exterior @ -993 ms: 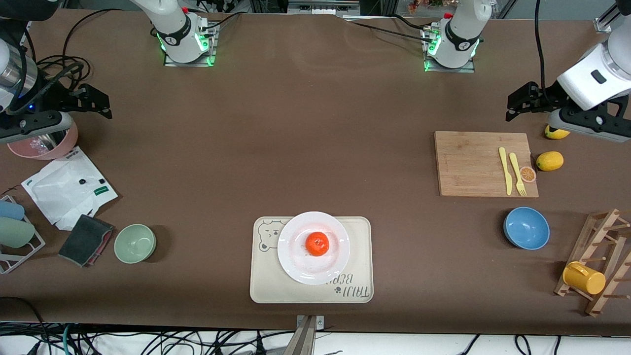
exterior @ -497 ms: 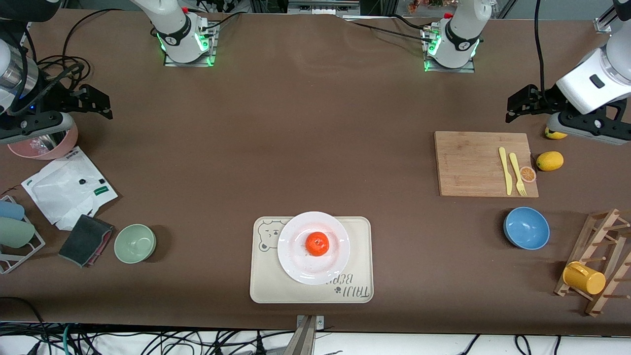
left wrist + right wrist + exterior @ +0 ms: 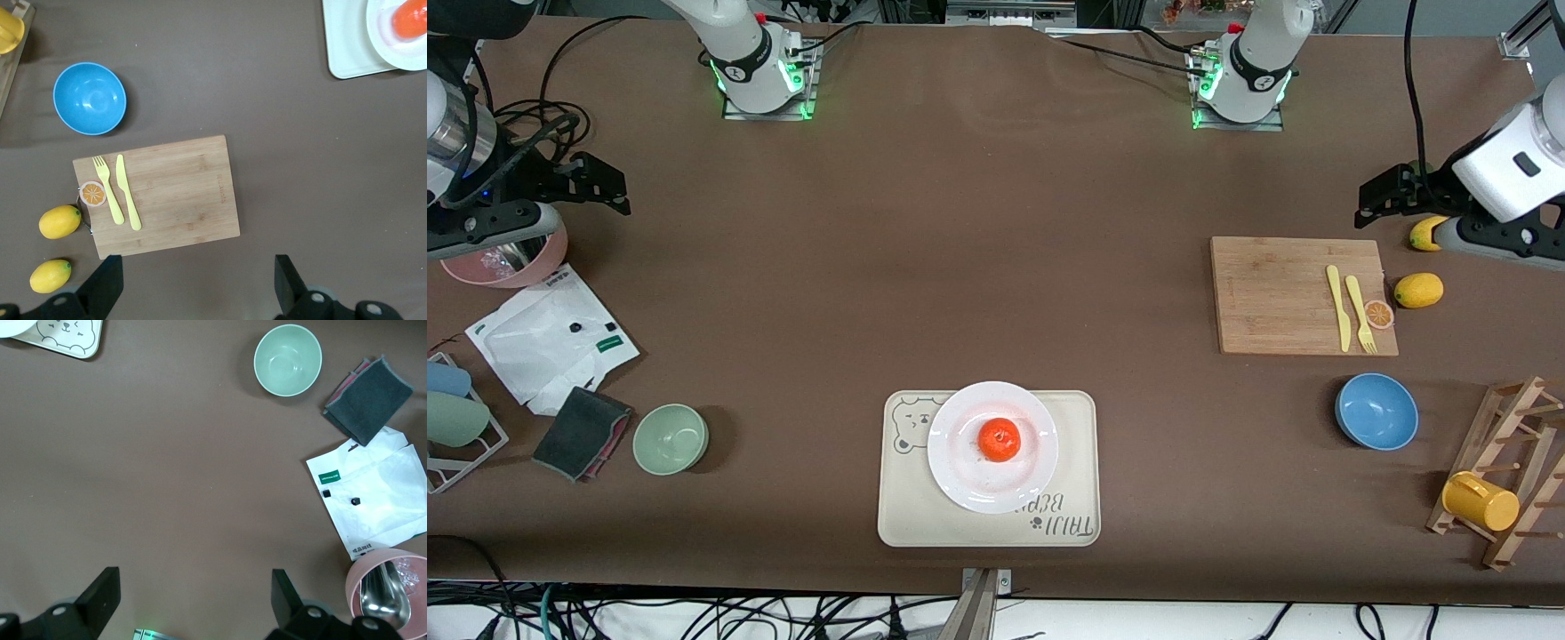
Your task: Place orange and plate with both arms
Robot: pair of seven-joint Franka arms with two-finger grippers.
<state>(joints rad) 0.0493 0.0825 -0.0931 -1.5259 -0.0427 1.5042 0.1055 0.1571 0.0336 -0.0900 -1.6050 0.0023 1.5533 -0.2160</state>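
The orange (image 3: 999, 439) rests in the middle of the white plate (image 3: 960, 462), which sits on the beige bear-printed tray (image 3: 907, 511) near the table's front edge. The left wrist view catches the orange (image 3: 410, 20) and the plate (image 3: 383, 43) at its border. My left gripper (image 3: 1371, 203) (image 3: 198, 283) hangs open and empty over bare table beside the cutting board (image 3: 1280, 293), at the left arm's end. My right gripper (image 3: 615, 191) (image 3: 193, 597) hangs open and empty over bare table at the right arm's end, beside the pink bowl (image 3: 480, 267).
The cutting board carries a yellow knife (image 3: 1337, 307), a fork (image 3: 1359, 311) and an orange slice (image 3: 1379, 314); two lemons (image 3: 1418, 290) lie beside it. A blue bowl (image 3: 1376, 411), a mug rack (image 3: 1507, 480), a green bowl (image 3: 671, 438), a grey cloth (image 3: 580, 433) and a white bag (image 3: 551, 342) stand around.
The left arm has drawn back toward its own end of the table, gripper still open. The right arm, orange and plate have not moved.
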